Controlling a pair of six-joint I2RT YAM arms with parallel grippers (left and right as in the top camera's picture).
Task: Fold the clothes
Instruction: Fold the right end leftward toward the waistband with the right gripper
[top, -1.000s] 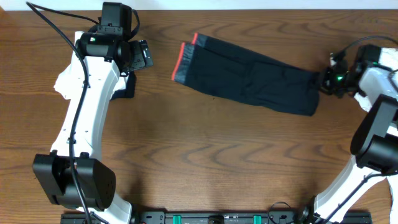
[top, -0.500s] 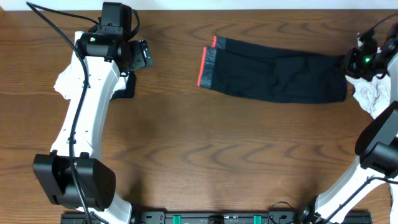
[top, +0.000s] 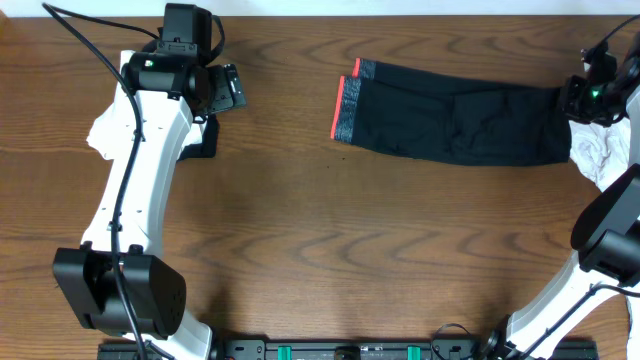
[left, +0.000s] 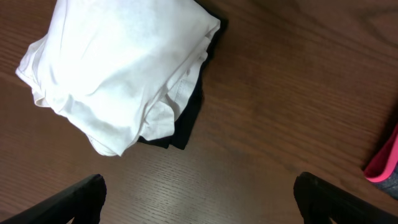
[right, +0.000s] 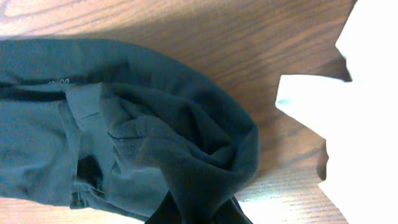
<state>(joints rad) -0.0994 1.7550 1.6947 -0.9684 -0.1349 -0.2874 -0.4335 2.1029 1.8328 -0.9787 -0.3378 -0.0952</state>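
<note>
Two states: right gripper (top: 574, 99) pinches the black garment (top: 450, 125) (left gripper (left: 202, 200) gapes wide).

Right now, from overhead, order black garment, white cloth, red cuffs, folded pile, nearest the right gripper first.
1. black garment, held in the right gripper.
2. white cloth, right edge, just beside it.
3. red cuffs, mid-table.
4. folded pile, far left.

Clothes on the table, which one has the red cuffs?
The long black garment spread across the far side; its left end shows red-edged cuffs. The white bundle on the left and the white cloth on the right show no red.
</note>
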